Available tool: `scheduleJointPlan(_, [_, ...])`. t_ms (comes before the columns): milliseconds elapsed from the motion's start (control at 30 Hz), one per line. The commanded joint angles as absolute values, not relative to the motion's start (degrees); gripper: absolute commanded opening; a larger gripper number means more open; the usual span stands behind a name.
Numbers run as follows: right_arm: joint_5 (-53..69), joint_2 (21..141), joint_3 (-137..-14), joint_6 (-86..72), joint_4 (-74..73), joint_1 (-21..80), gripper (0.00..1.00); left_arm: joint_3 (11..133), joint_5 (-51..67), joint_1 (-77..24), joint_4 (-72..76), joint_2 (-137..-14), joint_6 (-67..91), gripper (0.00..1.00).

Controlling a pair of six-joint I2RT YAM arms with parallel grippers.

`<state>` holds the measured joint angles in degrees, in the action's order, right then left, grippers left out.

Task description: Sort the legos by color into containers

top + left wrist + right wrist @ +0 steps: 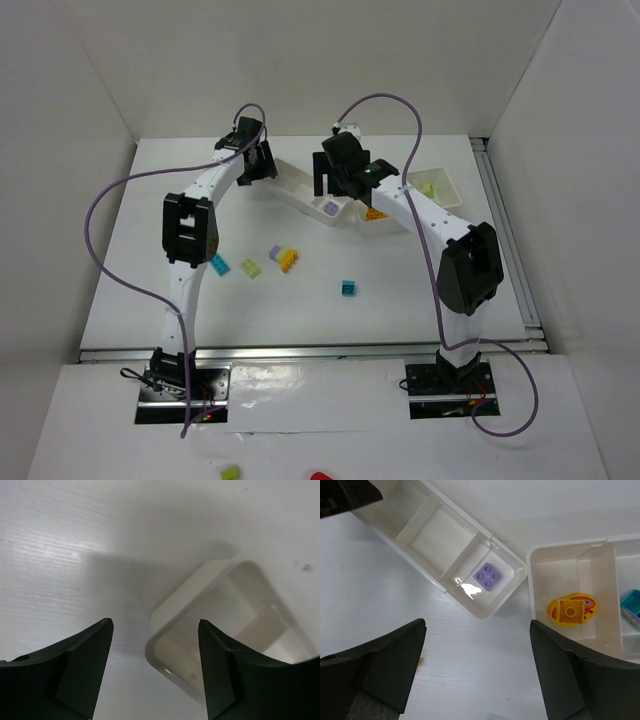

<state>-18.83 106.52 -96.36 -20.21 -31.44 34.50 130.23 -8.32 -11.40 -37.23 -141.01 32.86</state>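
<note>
Beneath my right tool, spread wide, a purple brick sits in one tray, a yellow brick in the second tray; left tool wide too.

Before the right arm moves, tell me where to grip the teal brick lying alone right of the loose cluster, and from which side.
Take the teal brick across two opposite side walls, coming straight down from above. It looks flat on the table, apart from the purple and yellow bricks, so there should be room either side. Its turn is too small to tell.
</note>
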Motion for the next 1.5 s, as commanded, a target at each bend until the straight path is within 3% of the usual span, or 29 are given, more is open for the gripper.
scheduleJointPlan(0, [-19.2,106.3,-97.5,-20.7,-32.6,34.8,0.92,123.9,-12.3,-11.6,-36.8,-136.5,30.7,0.77])
scheduleJointPlan(267, [-13.6,109.0,-99.3,-19.3,-33.8,36.6,0.92,107.5,-18.7,-8.3,-36.3,-123.2,30.1,0.76])
scheduleJointPlan(567, [-3.0,117.0,-103.4,-11.6,-36.6,46.1,0.95,97.4,-17.8,-0.3,-36.3,-115.0,29.6,0.76])
scheduleJointPlan(867, [-8.9,125.8,-107.9,-6.3,-36.5,51.6,0.95,95.4,-14.6,2.5,-36.3,-109.0,30.2,0.75])
scheduleJointPlan(967, [-9.4,127.8,-108.5,-0.5,-35.8,52.2,0.93,95.4,-14.1,2.5,-36.3,-106.2,29.6,0.75])
scheduleJointPlan(1100, [-9.4,128.3,-106.6,3.0,-33.6,52.2,0.81,95.4,-14.1,2.5,-36.3,-104.5,29.1,0.75])
scheduleJointPlan(1467, [-6.7,132.5,-109.9,3.5,-30.8,51.7,0.57,95.4,-13.0,2.5,-36.3,-103.4,29.1,0.75])
